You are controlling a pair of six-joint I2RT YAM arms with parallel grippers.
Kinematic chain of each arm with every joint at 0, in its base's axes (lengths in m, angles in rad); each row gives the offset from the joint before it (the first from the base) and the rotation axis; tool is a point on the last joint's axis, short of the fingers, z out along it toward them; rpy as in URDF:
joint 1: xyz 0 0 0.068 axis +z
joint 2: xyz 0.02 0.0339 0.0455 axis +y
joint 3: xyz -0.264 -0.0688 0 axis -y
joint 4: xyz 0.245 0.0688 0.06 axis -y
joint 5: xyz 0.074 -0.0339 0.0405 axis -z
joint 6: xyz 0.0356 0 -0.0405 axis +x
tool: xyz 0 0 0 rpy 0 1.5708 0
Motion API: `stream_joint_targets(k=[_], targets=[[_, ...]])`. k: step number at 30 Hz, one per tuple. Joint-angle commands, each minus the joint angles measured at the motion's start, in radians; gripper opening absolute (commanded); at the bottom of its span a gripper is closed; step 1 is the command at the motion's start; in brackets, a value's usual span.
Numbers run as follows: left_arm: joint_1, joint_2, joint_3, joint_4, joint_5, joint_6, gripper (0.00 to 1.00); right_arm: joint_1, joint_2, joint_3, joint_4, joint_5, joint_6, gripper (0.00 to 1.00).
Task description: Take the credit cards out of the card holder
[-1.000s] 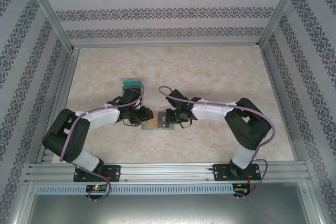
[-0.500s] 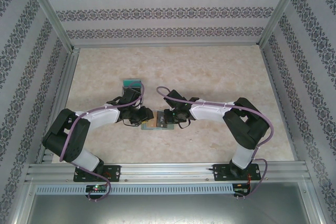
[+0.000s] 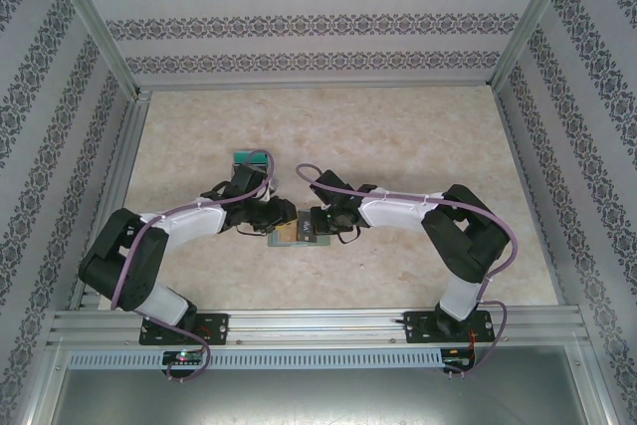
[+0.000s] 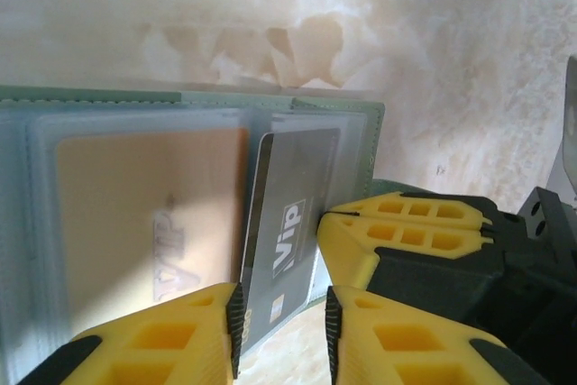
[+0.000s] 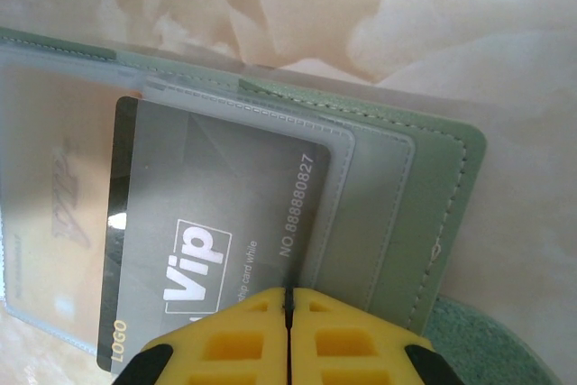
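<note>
The grey-green card holder (image 3: 292,235) lies open on the table between both grippers. Its green edge (image 4: 374,132) and stitched border (image 5: 433,187) show in the wrist views. A tan card (image 4: 144,214) sits inside the left clear pocket. A dark grey "Vip" card (image 4: 288,214) sticks partly out of the right pocket (image 5: 216,196). My left gripper (image 4: 284,313) is open, and the dark card's protruding corner lies between its jaws by the left finger (image 4: 171,335). My right gripper (image 5: 288,299) is shut, its tips pressed on the right pocket at the edge of the dark card.
A teal card (image 3: 250,158) lies on the marbled table behind the left arm. Aluminium rails and patterned walls (image 3: 60,126) fence the table. A blurred teal-green patch (image 5: 514,349) shows beside the holder's corner.
My left gripper has shifted a little to the right, closer to the holder. The right gripper edged slightly left and stays on the holder.
</note>
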Motion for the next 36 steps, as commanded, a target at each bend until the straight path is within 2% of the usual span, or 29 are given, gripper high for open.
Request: stream_joint_targets(k=[1,9,12,21,32,36], targets=[[0.005,0.041,-0.012,0.076,0.043,-0.025,0.27,0.004,0.024,0.019,-0.018,0.013,-0.017,0.09],[0.0,0.086,-0.015,0.075,0.041,-0.015,0.26,0.002,0.018,0.015,-0.018,0.012,-0.016,0.09],[-0.001,0.1,-0.017,0.083,0.047,-0.017,0.21,0.003,0.016,0.013,-0.018,0.012,-0.015,0.09],[-0.006,0.118,-0.03,0.113,0.053,-0.024,0.17,0.002,0.016,0.011,-0.015,0.01,-0.014,0.09],[-0.01,0.131,-0.027,0.123,0.065,-0.023,0.16,0.002,0.019,0.01,-0.016,0.008,-0.012,0.09],[-0.012,0.133,-0.029,0.129,0.068,-0.023,0.11,0.002,0.019,0.013,-0.015,0.008,-0.013,0.09]])
